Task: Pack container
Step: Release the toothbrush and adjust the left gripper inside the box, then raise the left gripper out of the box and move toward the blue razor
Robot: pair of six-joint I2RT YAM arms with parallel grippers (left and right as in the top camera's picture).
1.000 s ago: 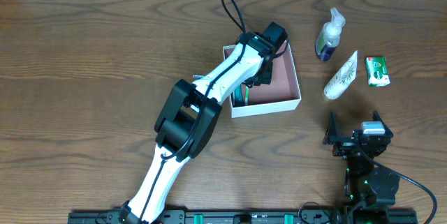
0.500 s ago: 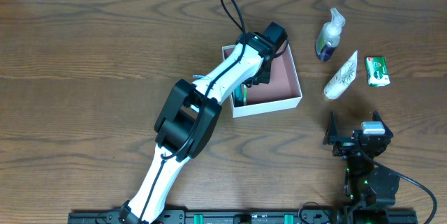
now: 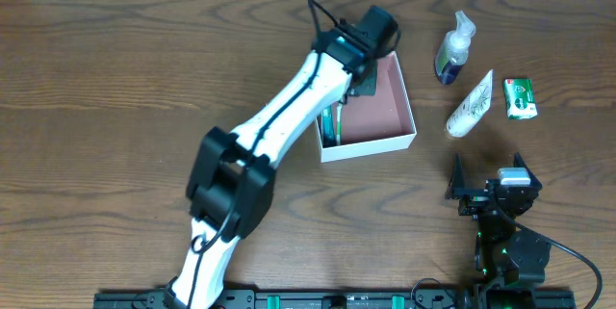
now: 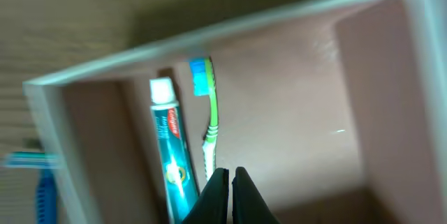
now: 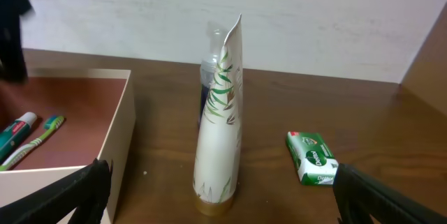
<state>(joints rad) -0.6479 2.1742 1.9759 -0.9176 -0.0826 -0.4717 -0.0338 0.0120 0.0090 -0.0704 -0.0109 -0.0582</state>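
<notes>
We find the container point(image 3: 372, 146) at the middle of the tabletop point(image 3: 115, 78), toothpaste point(image 4: 171, 158) and toothbrush point(image 4: 209, 119) lying side by side along its left wall, the left fingers point(image 4: 218, 196) above them. To its right stand the bottle point(image 3: 452, 51), behind, and the tube point(image 3: 471, 105) before it, with the soap box point(image 3: 521, 97) just right of the tube. The right fingers point(image 5: 87, 182) sit in front, well apart.

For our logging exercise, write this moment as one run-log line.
left gripper shut, over box | toothpaste, toothbrush inside | tube, bottle, soap outside | right gripper open
</notes>
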